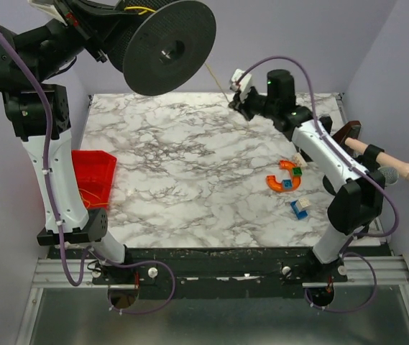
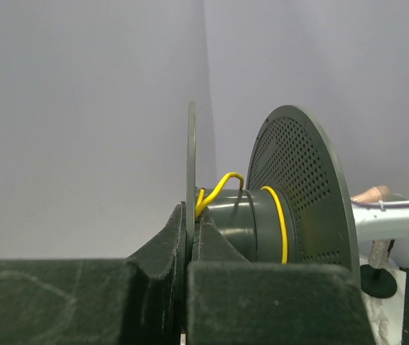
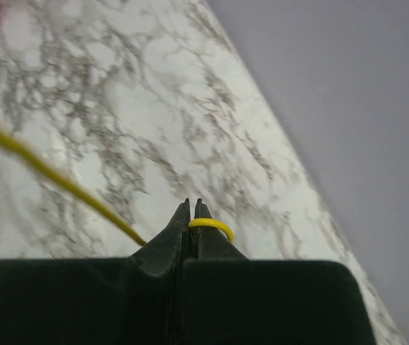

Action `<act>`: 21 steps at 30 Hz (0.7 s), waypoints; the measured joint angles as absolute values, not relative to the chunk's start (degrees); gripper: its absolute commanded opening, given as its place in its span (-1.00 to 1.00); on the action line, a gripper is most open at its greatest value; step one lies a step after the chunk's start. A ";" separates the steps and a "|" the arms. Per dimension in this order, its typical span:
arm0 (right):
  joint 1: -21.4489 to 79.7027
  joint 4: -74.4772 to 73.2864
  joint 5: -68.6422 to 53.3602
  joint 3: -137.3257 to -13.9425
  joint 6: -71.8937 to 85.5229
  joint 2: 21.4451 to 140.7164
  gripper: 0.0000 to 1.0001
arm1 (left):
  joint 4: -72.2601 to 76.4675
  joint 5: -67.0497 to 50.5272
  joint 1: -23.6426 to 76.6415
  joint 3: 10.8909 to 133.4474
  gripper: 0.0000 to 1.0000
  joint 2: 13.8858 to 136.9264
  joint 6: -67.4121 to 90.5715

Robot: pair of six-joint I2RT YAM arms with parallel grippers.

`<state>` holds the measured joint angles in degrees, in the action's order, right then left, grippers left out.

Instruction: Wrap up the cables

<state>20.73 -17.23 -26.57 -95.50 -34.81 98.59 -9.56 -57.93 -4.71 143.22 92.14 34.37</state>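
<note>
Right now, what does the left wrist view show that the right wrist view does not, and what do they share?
Only the left wrist view: the dark spool, one flange clamped by the left gripper, with yellow wire on its hub. Only the right wrist view: the right gripper, shut on the yellow wire. Both: the yellow wire, the marble table and the grey wall.

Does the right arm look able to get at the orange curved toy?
Probably not yet: the orange curved toy lies uncovered nearby, but the right gripper is shut on the yellow wire.
</note>
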 measured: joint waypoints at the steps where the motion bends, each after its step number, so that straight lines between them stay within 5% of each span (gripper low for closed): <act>1: 22.83 -15.03 -26.74 -93.43 -33.21 98.56 -0.99 | -9.65 -57.28 -4.80 143.65 -1.00 92.18 34.39; 11: 37.15 7.27 -23.49 -88.36 -7.27 107.35 -0.99 | -14.24 -44.38 -4.64 146.56 -1.00 98.45 36.34; 21: 48.03 9.80 -15.40 -97.58 4.91 113.60 -0.99 | -23.90 -21.87 3.73 151.92 -1.00 104.77 32.08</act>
